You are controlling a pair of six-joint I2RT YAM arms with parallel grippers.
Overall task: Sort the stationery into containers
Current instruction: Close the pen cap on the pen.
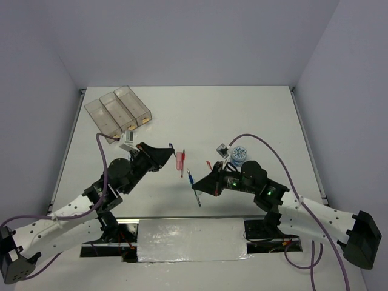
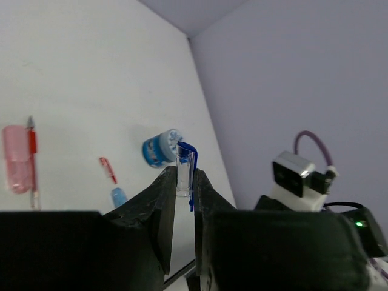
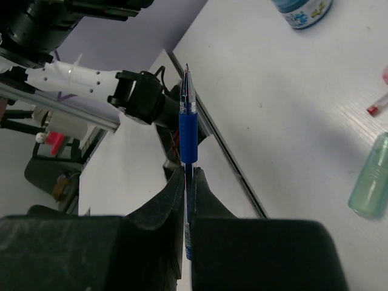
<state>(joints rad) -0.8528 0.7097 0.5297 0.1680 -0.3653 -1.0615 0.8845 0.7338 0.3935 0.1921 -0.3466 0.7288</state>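
My left gripper is shut on a small clear pen cap with a blue clip, which stands up between its fingertips. My right gripper is shut on a blue pen and holds it above the table's front middle. In the right wrist view the pen sticks out past the jaws, bare tip forward. A pink bar and a red pen lie between the grippers. A blue-white tape roll stands behind the right gripper. The three clear containers sit at the far left.
A green bar and a small red piece lie near the tape roll. A light blue bar and a red piece show in the left wrist view. The metal front edge runs between the arm bases.
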